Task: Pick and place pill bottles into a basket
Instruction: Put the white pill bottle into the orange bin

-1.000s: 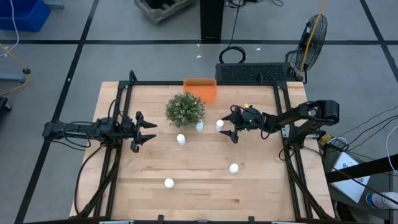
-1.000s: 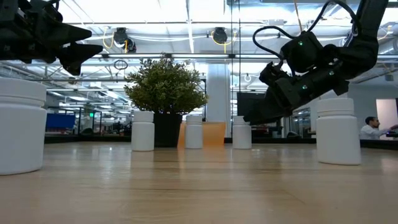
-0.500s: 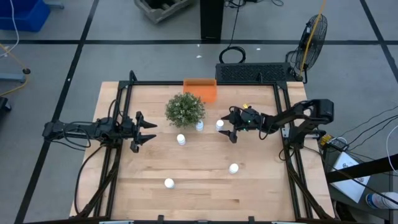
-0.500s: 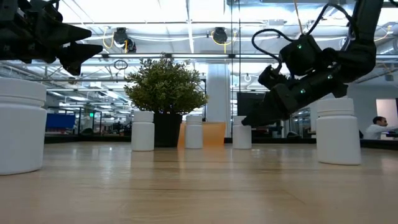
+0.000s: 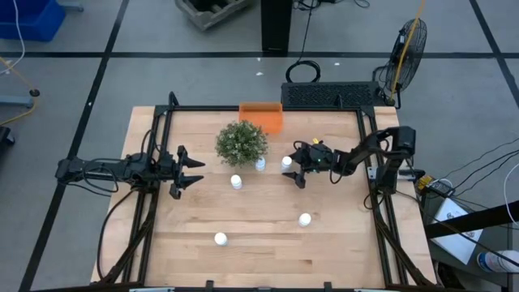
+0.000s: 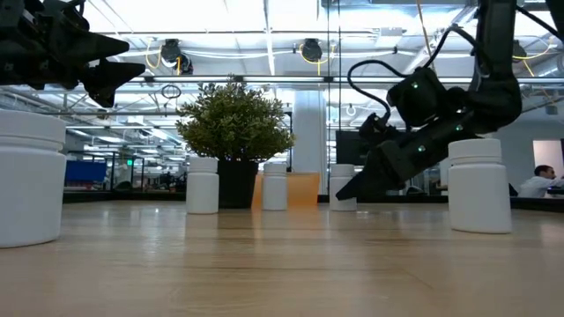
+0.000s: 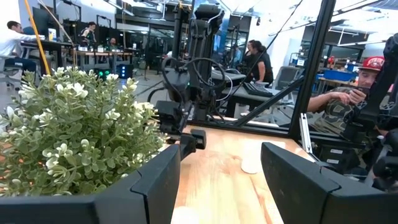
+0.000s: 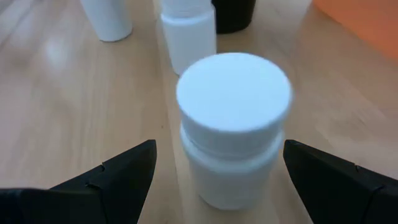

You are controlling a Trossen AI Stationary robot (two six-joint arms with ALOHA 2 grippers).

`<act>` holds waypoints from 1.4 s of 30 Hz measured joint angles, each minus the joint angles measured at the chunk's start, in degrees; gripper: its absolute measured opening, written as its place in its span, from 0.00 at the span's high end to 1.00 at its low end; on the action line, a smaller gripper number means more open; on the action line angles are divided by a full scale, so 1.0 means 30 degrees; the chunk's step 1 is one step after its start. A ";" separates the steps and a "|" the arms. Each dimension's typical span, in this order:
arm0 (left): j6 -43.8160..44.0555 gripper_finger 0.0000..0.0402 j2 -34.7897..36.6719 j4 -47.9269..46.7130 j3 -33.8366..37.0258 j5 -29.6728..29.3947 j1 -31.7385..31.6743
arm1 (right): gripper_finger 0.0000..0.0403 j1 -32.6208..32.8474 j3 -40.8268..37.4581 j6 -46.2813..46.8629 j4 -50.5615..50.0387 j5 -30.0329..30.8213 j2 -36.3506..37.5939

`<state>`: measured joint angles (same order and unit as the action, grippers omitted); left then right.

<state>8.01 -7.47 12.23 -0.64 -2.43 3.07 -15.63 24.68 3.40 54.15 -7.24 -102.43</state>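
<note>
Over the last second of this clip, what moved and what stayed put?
The right gripper moved in and dropped toward the table, its open fingers now flanking the pill bottle right of the plant; nothing is gripped yet. The left gripper, the other pill bottles and the basket stayed where they were.

white pill bottles, orange basket, green plant, pale wood table, dark arms.

Smooth white plastic pill bottles are standing on a pale, matt wooden table at six o'clock of a glossy orange plastic basket, matt black fingers flanking one.
</note>
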 joint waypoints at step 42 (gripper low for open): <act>0.0510 0.43 -0.0007 -0.0153 0.0000 0.0437 0.0000 | 0.62 0.0554 0.0783 0.0616 -0.7169 -0.1108 0.6861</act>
<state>9.54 -7.49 11.77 -0.64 -1.12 3.07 -13.96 27.03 5.24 32.64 -10.57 -81.85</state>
